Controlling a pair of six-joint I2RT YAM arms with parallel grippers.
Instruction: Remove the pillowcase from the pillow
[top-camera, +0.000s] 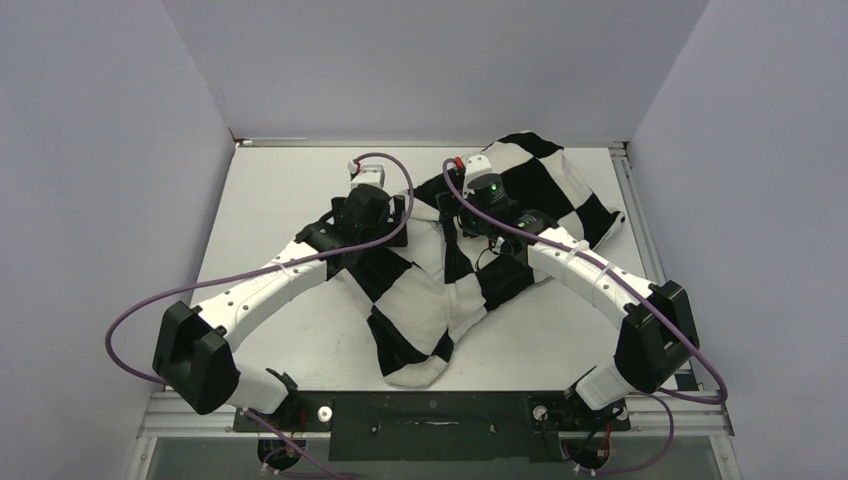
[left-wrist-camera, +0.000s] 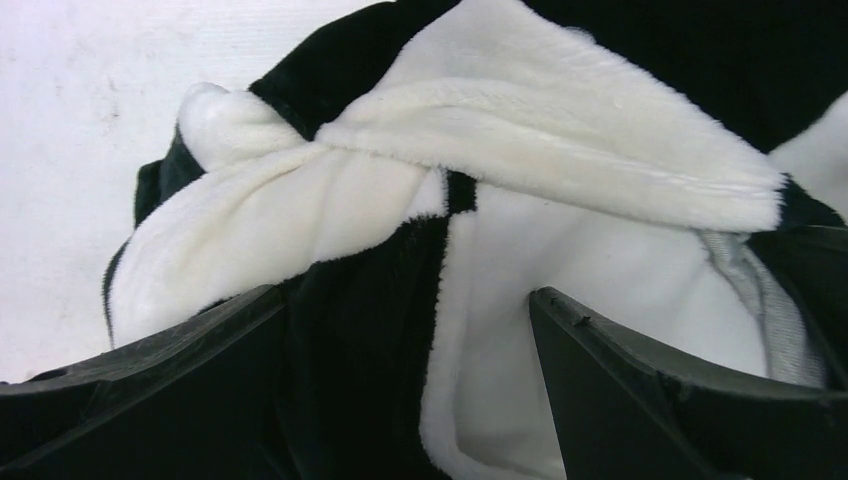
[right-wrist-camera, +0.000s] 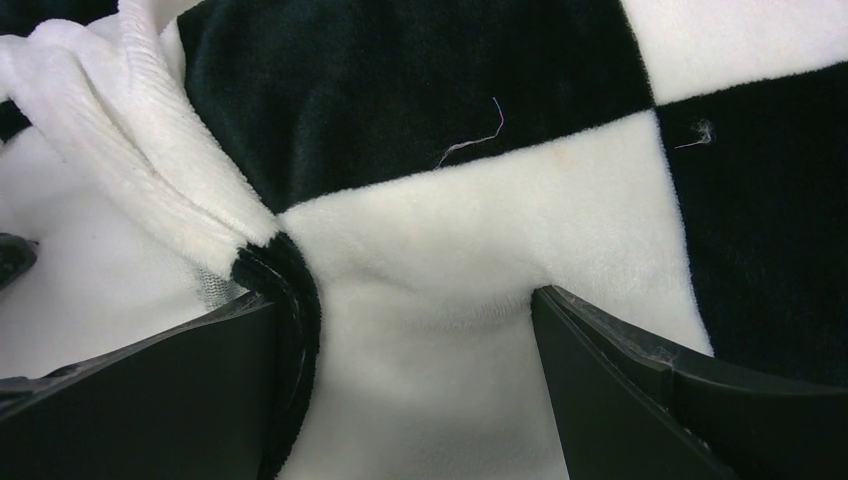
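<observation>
left pincer (left-wrist-camera: 405, 310): jaws apart | right pincer (right-wrist-camera: 405, 305): jaws apart, seemingly | arms extended forward

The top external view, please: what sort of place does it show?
Probably a robot test cell: plain pale walls box in a white table, with two cabled arms bolted to a metal frame.

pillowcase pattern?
The pillowcase has large black-and-white checkerboard squares; the top external view shows it best.

Pillowcase (top-camera: 420, 290): plush b/w checks, crumpled, sprawled across table (top-camera: 280, 200) centre to far right.
</observation>
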